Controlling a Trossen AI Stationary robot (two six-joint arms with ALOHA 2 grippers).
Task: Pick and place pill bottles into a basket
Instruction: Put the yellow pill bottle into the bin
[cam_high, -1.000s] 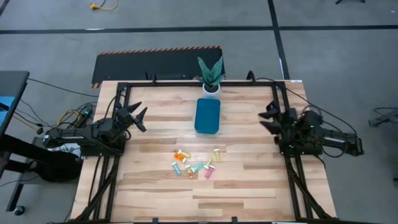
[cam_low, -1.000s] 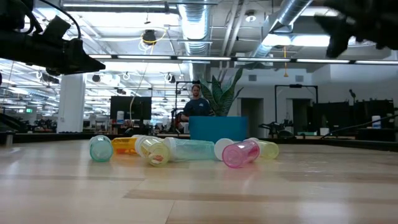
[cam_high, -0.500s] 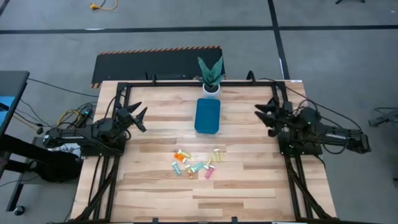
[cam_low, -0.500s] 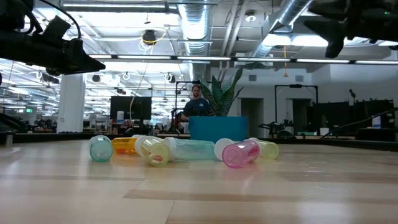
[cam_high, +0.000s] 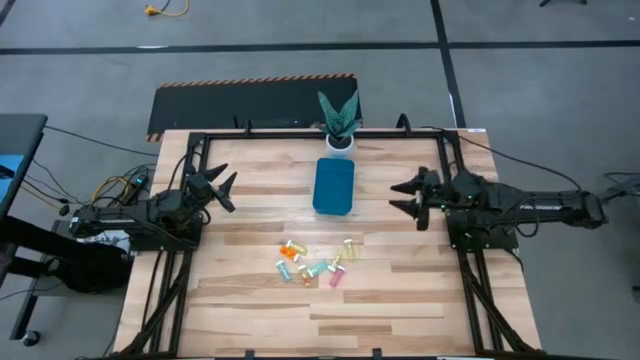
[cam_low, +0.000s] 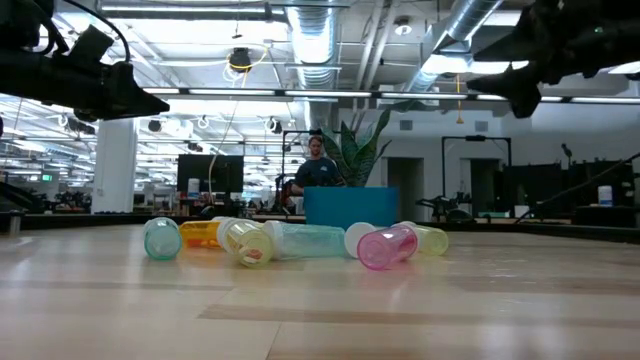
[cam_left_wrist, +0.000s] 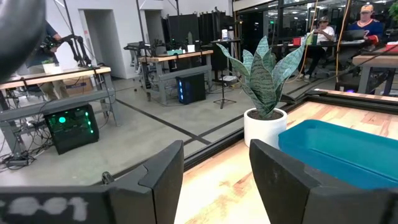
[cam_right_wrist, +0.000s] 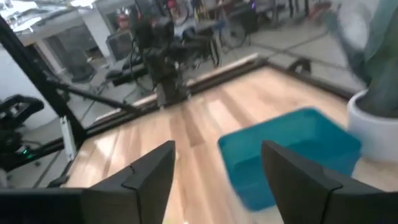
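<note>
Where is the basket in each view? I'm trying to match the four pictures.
High view: basket at table centre, toward the far edge, just in front of the potted plant.
Low view: centre, behind the pill bottles.
Left wrist view: at the picture's right edge, beside the plant.
Right wrist view: centre-right, next to the plant's white pot.
Shared landmark: the potted plant.

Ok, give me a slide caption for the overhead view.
Right gripper open beside the teal basket, pill bottles scattered on the table, left gripper waiting.
</note>
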